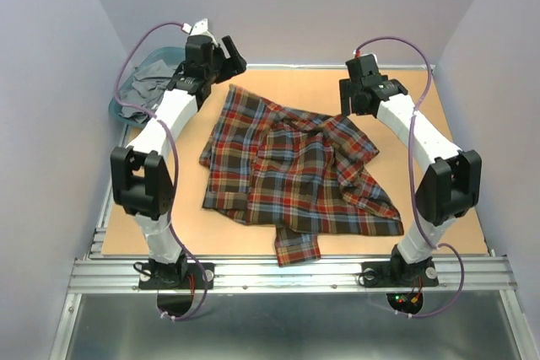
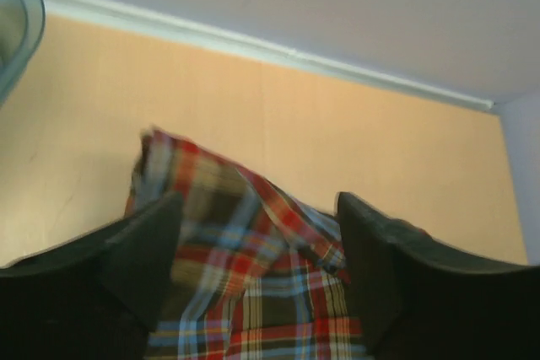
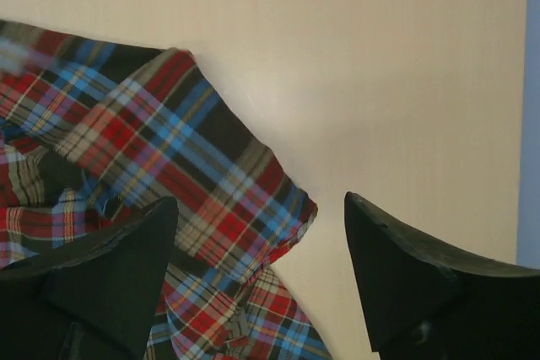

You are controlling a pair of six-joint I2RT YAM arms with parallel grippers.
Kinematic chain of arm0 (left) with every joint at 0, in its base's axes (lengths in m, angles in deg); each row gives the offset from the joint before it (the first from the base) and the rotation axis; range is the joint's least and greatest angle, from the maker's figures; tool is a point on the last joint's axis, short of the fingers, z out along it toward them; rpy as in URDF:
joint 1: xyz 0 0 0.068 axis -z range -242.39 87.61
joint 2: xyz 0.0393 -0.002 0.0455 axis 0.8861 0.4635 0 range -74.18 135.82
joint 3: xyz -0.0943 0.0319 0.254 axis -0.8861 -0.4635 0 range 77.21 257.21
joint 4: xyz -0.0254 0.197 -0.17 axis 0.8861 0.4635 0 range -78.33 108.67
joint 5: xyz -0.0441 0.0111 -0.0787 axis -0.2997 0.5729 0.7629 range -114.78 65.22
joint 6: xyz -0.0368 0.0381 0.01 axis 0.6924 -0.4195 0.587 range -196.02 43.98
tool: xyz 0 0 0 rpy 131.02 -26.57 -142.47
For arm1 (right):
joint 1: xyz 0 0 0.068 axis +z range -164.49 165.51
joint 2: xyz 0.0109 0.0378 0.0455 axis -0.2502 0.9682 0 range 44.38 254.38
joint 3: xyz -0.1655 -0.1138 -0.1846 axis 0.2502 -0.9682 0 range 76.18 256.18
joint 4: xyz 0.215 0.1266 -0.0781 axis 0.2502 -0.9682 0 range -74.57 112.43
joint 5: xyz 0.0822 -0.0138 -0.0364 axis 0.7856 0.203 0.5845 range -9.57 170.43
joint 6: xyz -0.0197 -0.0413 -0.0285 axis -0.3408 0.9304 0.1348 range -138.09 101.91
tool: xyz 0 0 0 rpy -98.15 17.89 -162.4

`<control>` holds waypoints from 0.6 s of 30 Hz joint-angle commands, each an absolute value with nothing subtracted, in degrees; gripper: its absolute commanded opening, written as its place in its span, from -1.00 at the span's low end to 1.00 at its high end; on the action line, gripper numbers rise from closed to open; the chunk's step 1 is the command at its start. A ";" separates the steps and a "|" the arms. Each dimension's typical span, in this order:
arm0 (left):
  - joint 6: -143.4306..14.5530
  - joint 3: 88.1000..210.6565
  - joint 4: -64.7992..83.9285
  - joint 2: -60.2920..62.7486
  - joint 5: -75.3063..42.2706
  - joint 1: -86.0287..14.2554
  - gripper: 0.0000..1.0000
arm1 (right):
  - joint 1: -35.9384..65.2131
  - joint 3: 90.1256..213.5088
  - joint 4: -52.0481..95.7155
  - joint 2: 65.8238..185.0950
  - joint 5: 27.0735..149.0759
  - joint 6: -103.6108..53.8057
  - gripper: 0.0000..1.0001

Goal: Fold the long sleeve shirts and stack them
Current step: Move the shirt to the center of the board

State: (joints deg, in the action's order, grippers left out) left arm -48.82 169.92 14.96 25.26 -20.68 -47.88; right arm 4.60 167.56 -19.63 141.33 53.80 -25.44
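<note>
One plaid shirt (image 1: 295, 174) lies rumpled, loosely doubled over, mid-table (image 1: 287, 80). Folding unfinished, nothing stacked. Left gripper (image 2: 257, 208) and right gripper (image 3: 257, 208) hover toward table's far side, jaws wide, holding nothing.

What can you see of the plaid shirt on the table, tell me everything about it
The plaid shirt is soft woven fabric, flannel by its look, checked in red, brown, navy and yellow. It lies crumpled and partly folded over itself, spread across the middle of the table, with one flap reaching toward the near edge. Nothing lies on it. The left gripper and the right gripper stand open at its far corners. Neither grips it.
</note>
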 commanded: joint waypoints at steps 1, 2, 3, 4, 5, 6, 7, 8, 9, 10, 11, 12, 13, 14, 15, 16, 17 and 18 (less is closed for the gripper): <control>-49.92 178.28 14.56 21.97 -23.37 -48.32 0.85 | 3.97 174.45 -18.35 140.09 50.89 -27.31 0.75; -50.09 178.63 15.87 21.28 -23.98 -48.32 0.91 | 3.97 172.88 -18.35 138.61 53.25 -27.14 0.77; -50.53 178.37 16.50 20.75 -24.25 -48.32 0.93 | 3.97 171.47 -18.35 137.90 54.67 -27.05 0.77; -50.70 177.94 17.11 19.96 -24.34 -48.32 0.93 | 3.97 169.89 -18.35 137.02 56.25 -26.53 0.77; -50.97 176.54 18.68 18.13 -24.34 -48.32 0.93 | 3.88 168.13 -18.35 136.15 57.92 -26.61 0.77; -51.14 175.31 19.40 16.80 -25.99 -48.32 0.93 | 3.97 163.51 -18.35 134.31 60.80 -26.96 0.77; -51.06 173.82 20.19 13.83 -25.92 -48.32 0.93 | 3.97 161.37 -18.27 133.59 62.14 -27.31 0.76; -50.97 171.80 20.11 11.97 -25.49 -48.32 0.93 | 3.88 158.91 -18.26 132.98 63.11 -27.40 0.69; -50.62 166.91 20.11 10.21 -25.05 -48.24 0.93 | 3.97 156.89 -18.26 132.36 64.08 -27.58 0.65; -50.27 164.16 20.11 8.28 -22.78 -48.24 0.93 | 4.05 153.30 -18.26 132.10 64.96 -27.67 0.60; -49.83 161.26 20.11 4.70 -21.89 -47.80 0.93 | 3.97 151.78 -18.18 131.75 65.14 -27.67 0.53; -49.74 155.66 20.02 2.92 -20.57 -47.45 0.93 | 3.97 150.55 -18.00 131.48 65.49 -27.67 0.44; -49.65 152.74 20.11 1.16 -20.30 -46.92 0.93 | 3.97 149.23 -17.91 131.48 65.84 -27.67 0.41; -49.56 150.01 20.11 -2.07 -20.04 -44.92 0.93 | 3.97 147.22 -17.22 131.30 66.02 -27.32 0.38; -49.82 144.76 20.11 -3.67 -19.95 -44.03 0.93 | 3.97 146.07 -16.77 131.22 66.19 -26.71 0.38; -49.91 142.19 20.11 -4.99 -20.29 -42.71 0.93 | 3.97 144.75 -16.16 131.39 66.02 -25.22 0.38; -49.91 137.64 20.37 -7.36 -20.64 -40.61 0.93 | 3.97 144.48 -16.15 131.91 65.58 -24.77 0.38; -49.74 135.50 20.28 -8.51 -21.08 -39.37 0.93 | 3.97 144.47 -16.15 132.44 65.06 -24.25 0.38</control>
State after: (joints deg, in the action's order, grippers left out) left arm -49.56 144.63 18.28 -7.35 -21.99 -43.73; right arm 3.92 145.94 -18.19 132.10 64.55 -26.43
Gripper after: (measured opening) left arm 0.964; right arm 0.690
